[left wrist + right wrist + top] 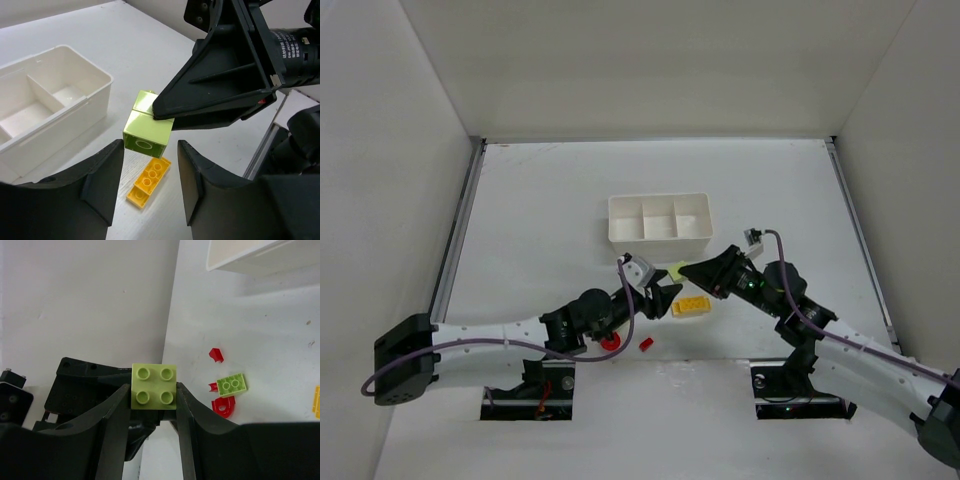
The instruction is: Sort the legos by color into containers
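Note:
A light-green square lego (153, 386) with four studs hangs above the table, and my right gripper (153, 390) is shut on it. In the left wrist view the same green lego (148, 131) sits just ahead of my left gripper (150, 187), whose jaws stand open and hold nothing. Beneath them a yellow brick (148, 181) lies hollow side up on the table. From above, the two grippers (658, 290) (688, 270) meet in front of the white three-compartment tray (658, 237). Red bits (215, 354) (223, 405) and a small green piece (231, 384) lie together on the table.
A red half-round (610, 342) and a small red bit (645, 344) lie beside the left arm. The yellow brick (691, 306) rests below the grippers. White walls enclose the table on the left, right and back.

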`<state>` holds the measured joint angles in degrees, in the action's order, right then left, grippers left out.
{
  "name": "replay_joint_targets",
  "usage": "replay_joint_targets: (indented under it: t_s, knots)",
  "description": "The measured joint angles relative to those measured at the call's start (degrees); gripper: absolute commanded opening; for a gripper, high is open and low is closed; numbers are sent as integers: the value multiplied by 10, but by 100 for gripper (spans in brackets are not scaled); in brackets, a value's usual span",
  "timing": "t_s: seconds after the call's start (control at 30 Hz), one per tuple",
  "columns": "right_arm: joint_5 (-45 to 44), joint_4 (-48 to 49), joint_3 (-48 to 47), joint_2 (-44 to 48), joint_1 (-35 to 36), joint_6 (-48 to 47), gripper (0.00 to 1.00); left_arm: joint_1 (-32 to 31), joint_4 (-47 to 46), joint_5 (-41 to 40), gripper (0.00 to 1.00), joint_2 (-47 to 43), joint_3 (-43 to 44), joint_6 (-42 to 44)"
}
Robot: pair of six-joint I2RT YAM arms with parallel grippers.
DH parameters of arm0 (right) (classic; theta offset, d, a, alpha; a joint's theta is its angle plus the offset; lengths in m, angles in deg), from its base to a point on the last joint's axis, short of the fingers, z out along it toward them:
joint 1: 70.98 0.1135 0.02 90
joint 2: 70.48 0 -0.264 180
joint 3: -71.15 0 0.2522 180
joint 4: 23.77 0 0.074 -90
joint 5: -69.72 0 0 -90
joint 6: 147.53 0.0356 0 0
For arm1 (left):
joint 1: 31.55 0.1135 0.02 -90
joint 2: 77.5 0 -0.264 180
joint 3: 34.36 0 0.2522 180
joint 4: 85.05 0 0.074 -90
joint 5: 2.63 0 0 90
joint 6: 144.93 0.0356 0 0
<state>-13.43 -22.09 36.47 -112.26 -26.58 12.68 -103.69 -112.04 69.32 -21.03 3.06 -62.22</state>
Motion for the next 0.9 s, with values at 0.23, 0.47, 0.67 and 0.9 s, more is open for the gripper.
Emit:
replay_joint_targets:
  t_s: [0.23,0.47,0.67,0.9]
  knots:
    - [-5,4,1,-3,-9,7,35,6,-29,-16,32,25,0,6]
    - [-5,5,2,-4,-9,8,36,6,-32,-16,35,27,0,9]
    - [-5,8,3,-11,-10,12,36,8,-32,-18,36,33,0,10]
    - [-4,15,3,-14,-12,17,36,10,-34,-17,33,35,0,13]
